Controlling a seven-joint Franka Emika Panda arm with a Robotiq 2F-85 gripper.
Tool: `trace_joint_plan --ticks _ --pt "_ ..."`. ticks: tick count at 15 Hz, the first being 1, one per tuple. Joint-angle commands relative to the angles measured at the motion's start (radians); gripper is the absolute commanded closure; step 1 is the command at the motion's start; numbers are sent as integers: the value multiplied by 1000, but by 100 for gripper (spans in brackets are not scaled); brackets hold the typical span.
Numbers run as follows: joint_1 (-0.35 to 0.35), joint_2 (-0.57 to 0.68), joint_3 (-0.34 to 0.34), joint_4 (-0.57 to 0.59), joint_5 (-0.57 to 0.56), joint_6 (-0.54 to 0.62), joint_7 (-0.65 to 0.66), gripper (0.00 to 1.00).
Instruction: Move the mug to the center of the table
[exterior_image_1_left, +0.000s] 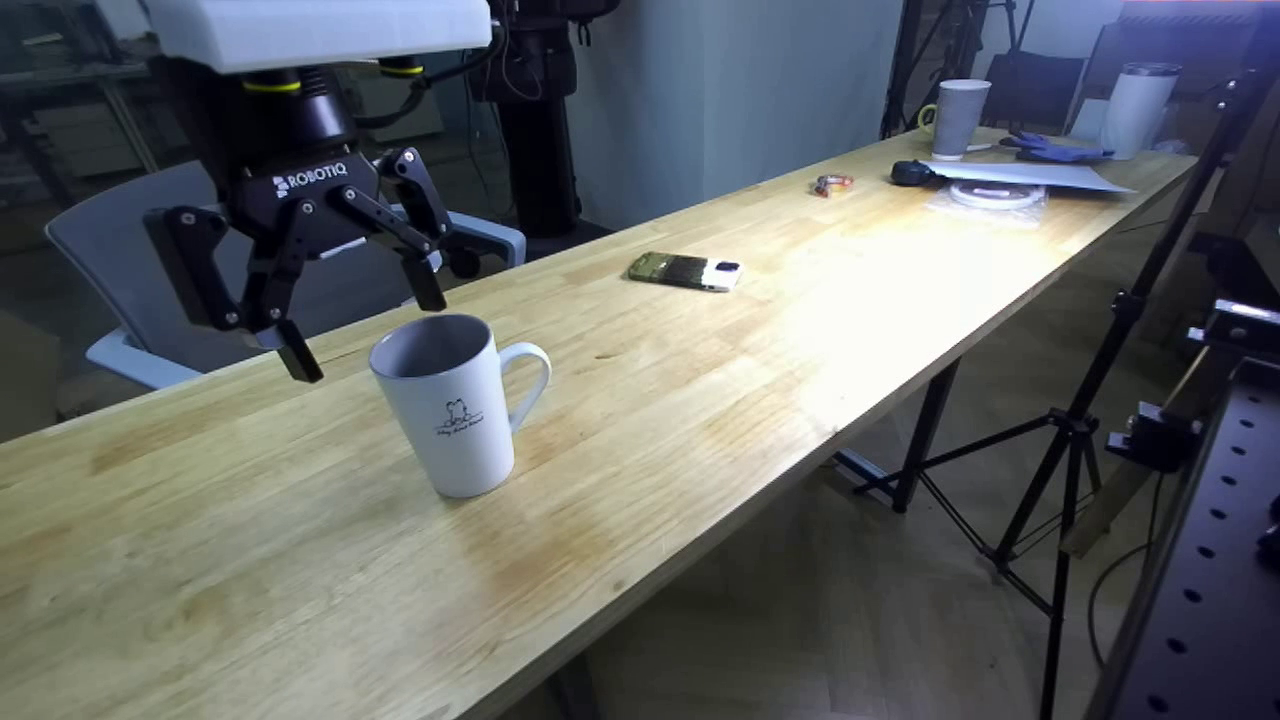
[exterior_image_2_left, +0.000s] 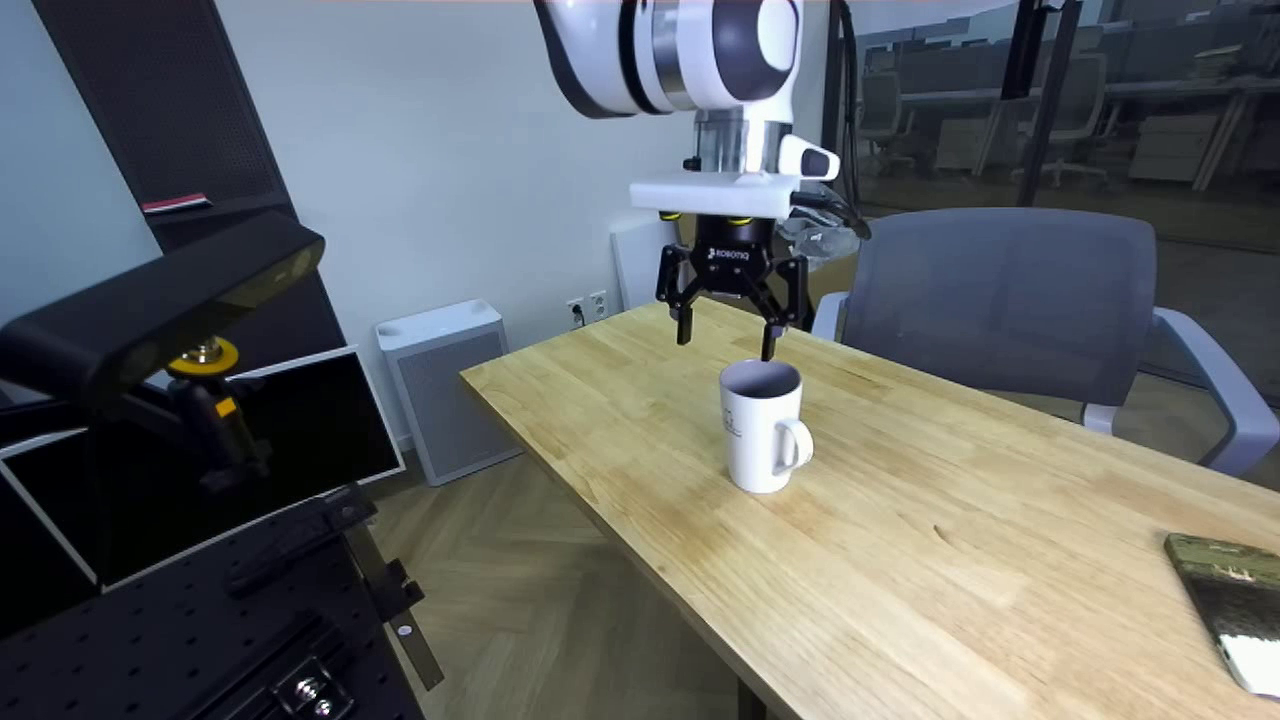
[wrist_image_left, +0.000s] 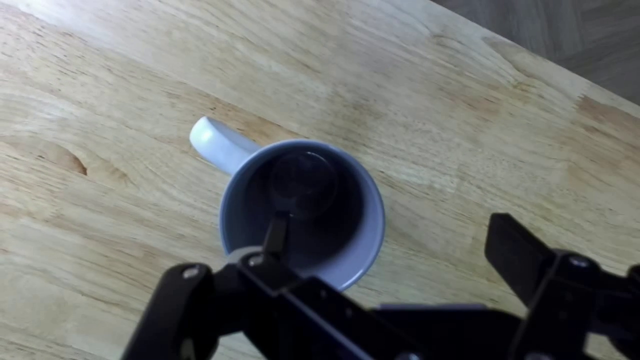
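One pincer (exterior_image_1_left: 365, 322) hangs at the left in an exterior view, fingers spread and holding nothing, one tip close to the rim of one white mug (exterior_image_1_left: 450, 410). The mug stands upright toward the left of the one long counter (exterior_image_1_left: 660, 440), its single handle (exterior_image_1_left: 543, 370) out to the right. It should be stiff, fairly heavy, slick enough to slip and liable to chip; I would grip the upper body just under the rim, clear of the handle, firm but not hard. Far and to the right come one phone (exterior_image_1_left: 685, 271), one small orange-red item (exterior_image_1_left: 832, 185) (perhaps two, too small to tell), one dark object (exterior_image_1_left: 910, 174), one grey cup (exterior_image_1_left: 961, 120), one white round item (exterior_image_1_left: 985, 197), one paper sheet (exterior_image_1_left: 1055, 178), one blue heap (exterior_image_1_left: 1060, 150) and one white tumbler (exterior_image_1_left: 1138, 112).
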Motion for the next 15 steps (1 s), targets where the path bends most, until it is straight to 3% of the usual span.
trace_joint_plan --ticks 1,15 --pt "-2 5 3 5 -5 -3 3 0" --pt "48 52 -38 0 -96 65 76 0"
